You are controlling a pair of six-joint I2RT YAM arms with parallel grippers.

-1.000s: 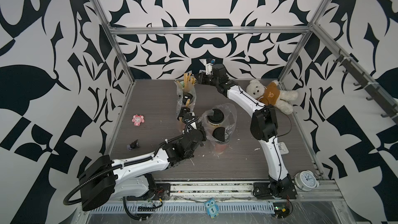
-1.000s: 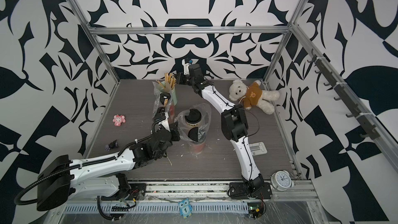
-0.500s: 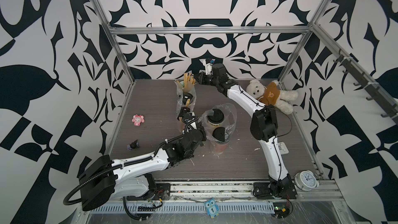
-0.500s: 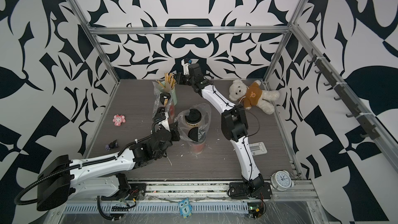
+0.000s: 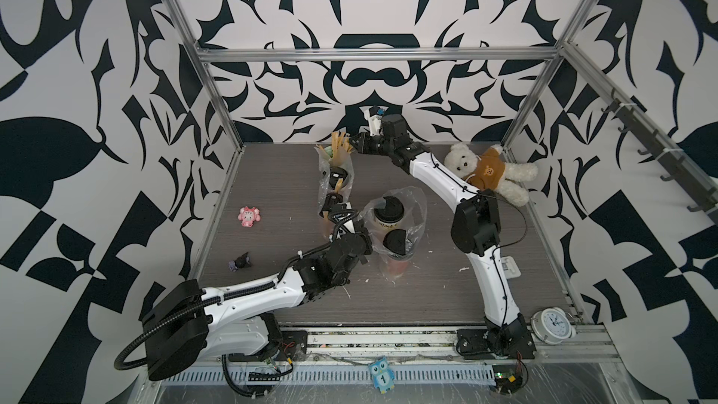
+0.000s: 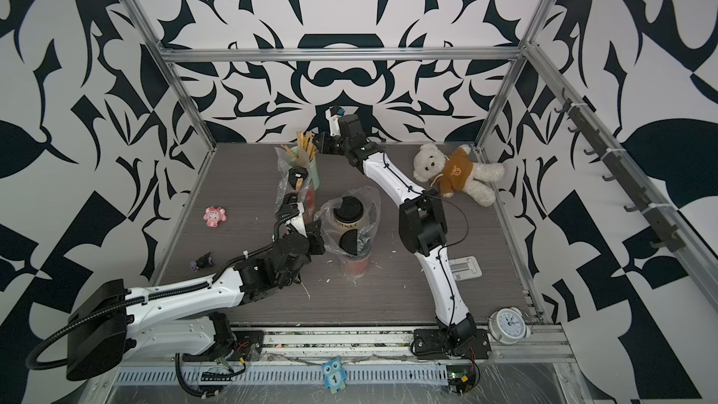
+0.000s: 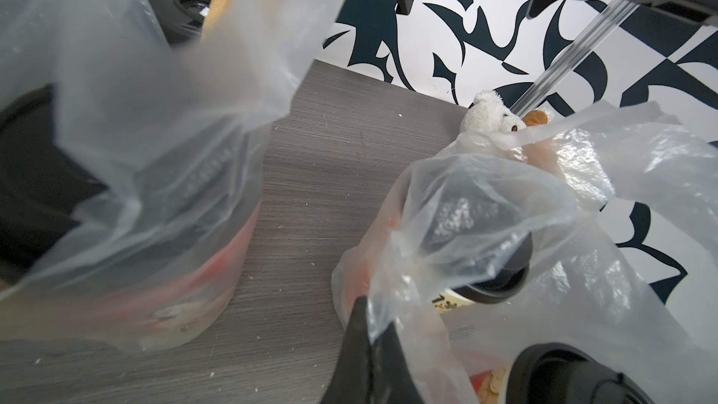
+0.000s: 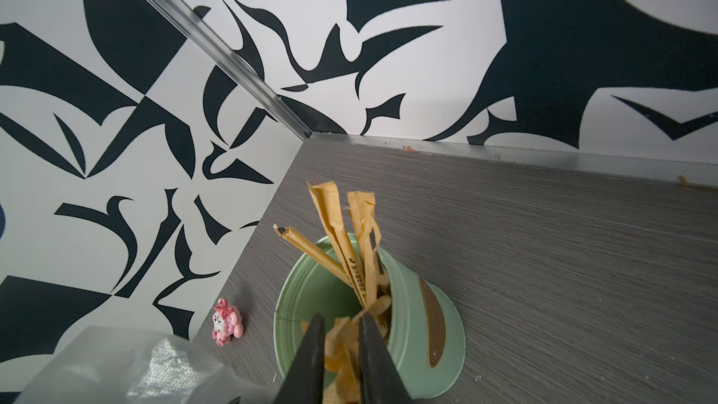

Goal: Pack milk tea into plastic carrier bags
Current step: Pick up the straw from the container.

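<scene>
Right tool [image 8: 341, 319] dips into the mint-green holder [image 8: 423, 328], pinching a crumpled brown stick [image 8: 338, 335] between narrowly parted jaws. Only its fingertips show; the rest is cut off. Left tool [image 7: 369, 328] is pressed together on a fold of the outer bag [image 5: 417, 204]. That bag stands well apart from the holder and holds a cream-yellow cup [image 5: 388, 221] and a red-sleeved cup [image 5: 396, 266]. The holder-side bag [image 5: 322, 172] stands just beside the holder, and I cannot tell whether they touch. It holds two more cups [image 5: 337, 173], their sleeves blurred by film. In both top views the left tool's tips are hidden.
</scene>
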